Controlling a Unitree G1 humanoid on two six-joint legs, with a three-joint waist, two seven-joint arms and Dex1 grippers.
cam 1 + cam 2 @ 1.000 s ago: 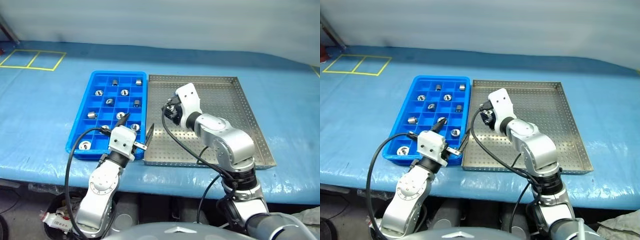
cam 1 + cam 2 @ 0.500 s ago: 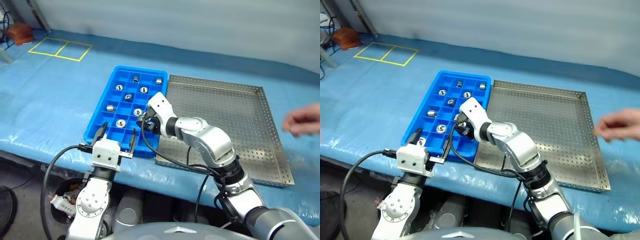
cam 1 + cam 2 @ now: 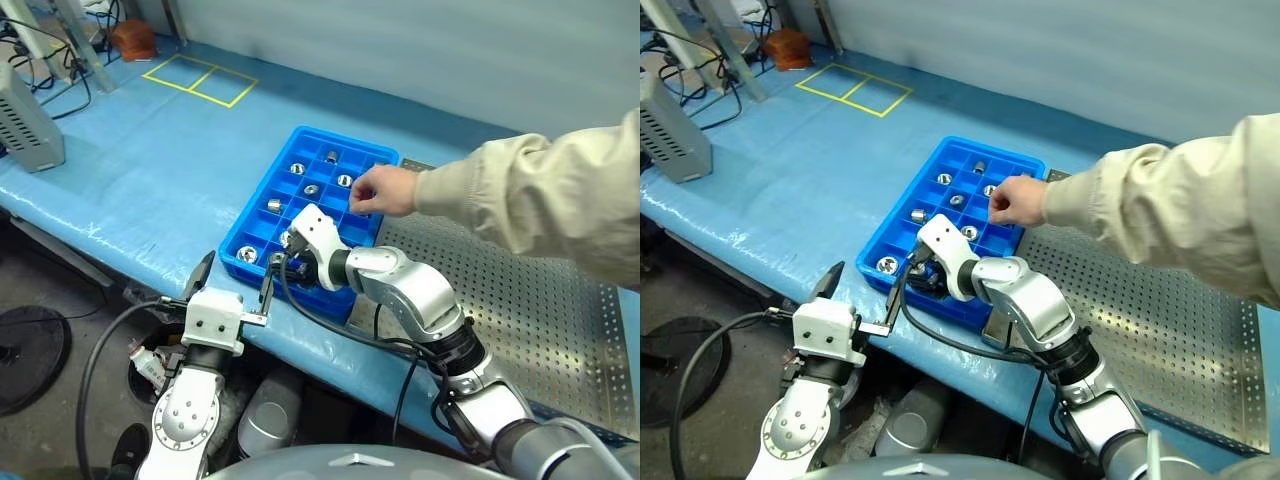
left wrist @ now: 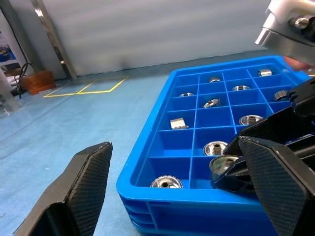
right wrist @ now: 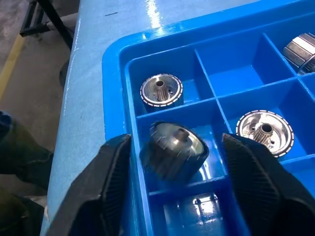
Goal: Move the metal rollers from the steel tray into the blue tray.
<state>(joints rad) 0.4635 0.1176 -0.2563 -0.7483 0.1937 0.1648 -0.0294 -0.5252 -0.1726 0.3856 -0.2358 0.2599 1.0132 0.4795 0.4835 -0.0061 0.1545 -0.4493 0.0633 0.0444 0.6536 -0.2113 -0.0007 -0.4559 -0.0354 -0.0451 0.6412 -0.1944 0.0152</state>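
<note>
We are holding our left tool [image 3: 232, 281] idle, its two black fingers spread wide and gripping nothing, just off the near corner of the bright blue gridded plastic tray [image 3: 240, 236] on the blue-covered desk [image 3: 130, 190]. Our right tool [image 5: 179, 184] is hanging over a near-row compartment with its fingers standing apart, and a small shiny silver metal roller [image 5: 173, 146] with a dark centre hole is sitting between them, tilted, touching neither pad as far as we can judge, seemingly dropping into that cell. Further rollers are lying singly in other compartments. To the right, a person's hand [image 3: 378, 190] in a beige sleeve is reaching over the tray's far side, and the large perforated steel tray [image 3: 520, 310] is lying beyond it. We are judging two risks: the tilted roller may bounce or come to rest leaning on the divider, and our right arm, lifting away, may meet the person's hand working close by.
</note>
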